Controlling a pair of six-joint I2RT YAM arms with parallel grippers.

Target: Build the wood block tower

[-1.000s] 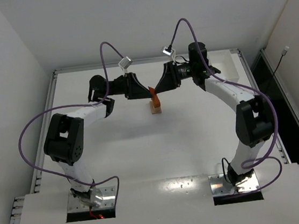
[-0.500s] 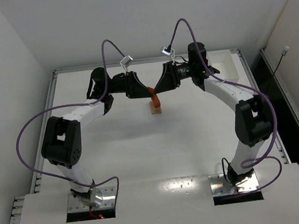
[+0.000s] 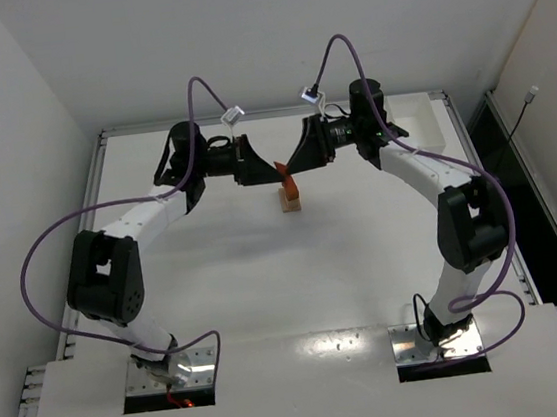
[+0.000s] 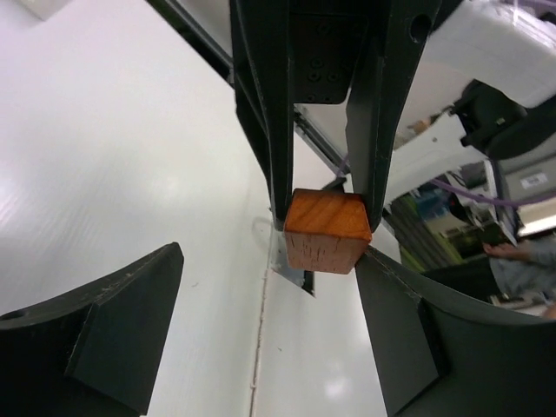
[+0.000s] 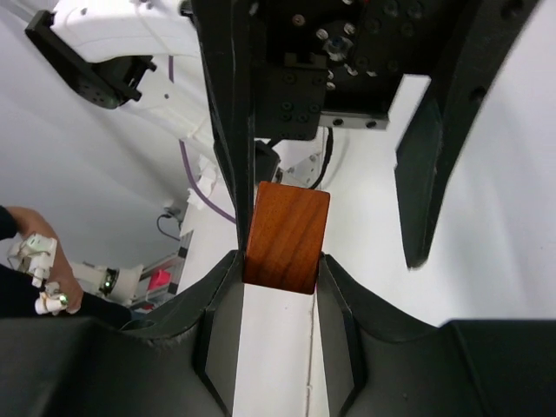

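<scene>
Since 1 second ago the left gripper (image 3: 275,172) has spread its jaws, going from a close hold to a wide gap, and the left arm (image 3: 102,289) has drawn its elbow toward 7 o'clock in the overhead view. The right gripper (image 5: 278,258) and the reddish-orange block (image 4: 327,228) sit where they were.

The left gripper's 2 fingers now stand far apart and hold nothing. In its own wrist view, 1 finger lies well clear of the block at 8 o'clock. The other sits just beside the block's lower corner at 4 o'clock, and whether it touches cannot be told.

The right gripper's jaws are pressed on the 2 opposite faces of the reddish-orange block, pinching it alone. In the left wrist view those fingers reach down from 12 o'clock, with the block clamped at their tips.

Seen from overhead, the 2 grippers face each other over the far middle of the table (image 3: 265,270), the left at 9 o'clock of the block and the right at 2 o'clock. The block hangs tilted between them, just above the wood block tower (image 3: 289,204), a small pale stack standing on the table at 6 o'clock of the block.
</scene>
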